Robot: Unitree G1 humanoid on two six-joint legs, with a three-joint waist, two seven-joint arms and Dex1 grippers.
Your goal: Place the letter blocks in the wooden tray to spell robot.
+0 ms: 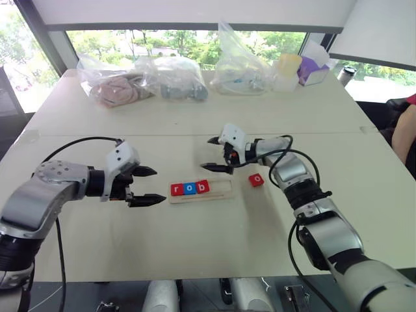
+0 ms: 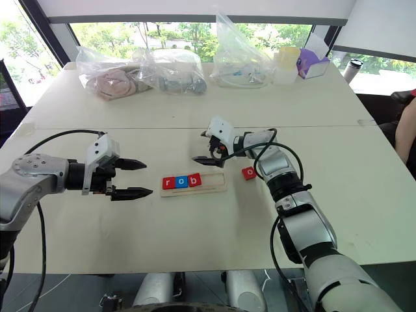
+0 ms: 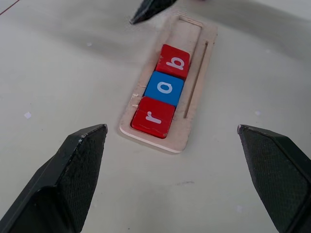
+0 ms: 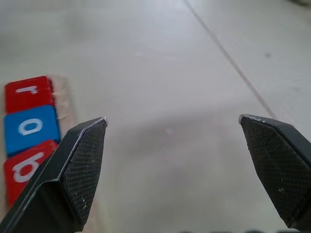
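1. Left eye view: we've got the wooden tray (image 1: 218, 192) mid-table w/ three letter blocks in its left part, red r (image 1: 176, 189), blue o (image 1: 188, 188), red b (image 1: 202, 186), touching in a row. Right part of the tray is bare wood.
2. A loose red block (image 1: 256, 180) sits on the table (image 1: 214, 234) just right of the tray, apart from it. Letter looks like an o but it's small, so not 100% sure. We can't make out a fifth block.
3. Stuff at the far edge: clear plastic bags (image 1: 140, 81), contents too crumpled to tell, plus a purple box (image 1: 314, 70).
4. Someone's arm (image 1: 404, 140) is cut off at the right edge.
5. Left gripper (image 1: 147, 186): fingers spread wide, nothing between them, hovering just left of the tray's r end.
6. Right gripper (image 1: 214, 154): also spread wide and empty, above the table just behind the tray's bare end, not touching any block.
7. Left wrist view shows one tip of the other gripper poking in near the tray's far end.
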